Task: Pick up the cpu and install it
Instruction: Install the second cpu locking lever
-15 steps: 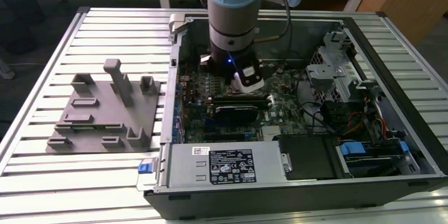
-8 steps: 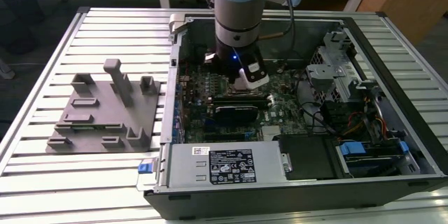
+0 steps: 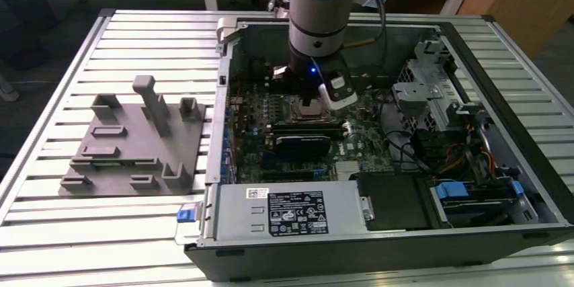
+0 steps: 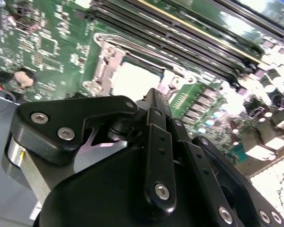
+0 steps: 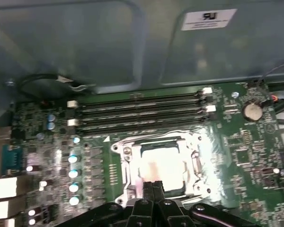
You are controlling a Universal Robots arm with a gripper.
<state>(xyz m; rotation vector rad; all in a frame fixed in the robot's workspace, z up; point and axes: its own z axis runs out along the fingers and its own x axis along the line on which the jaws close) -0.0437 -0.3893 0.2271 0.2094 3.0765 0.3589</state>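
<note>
The cpu lies flat inside the metal frame of the motherboard socket, its pale silver top glaring under the light; it also appears in the second wrist view. My gripper hangs just above the cpu's near edge with its two black fingers pressed together and nothing between them. In the exterior view the gripper reaches down into the open computer case over the middle of the board. The second wrist view has the gripper just short of the socket, its black linkage hiding part of it.
Memory slots run along the socket's far side. A grey fixture block sits on the slatted table at the exterior view's left. Inside the case are the power supply, a drive cage and cables.
</note>
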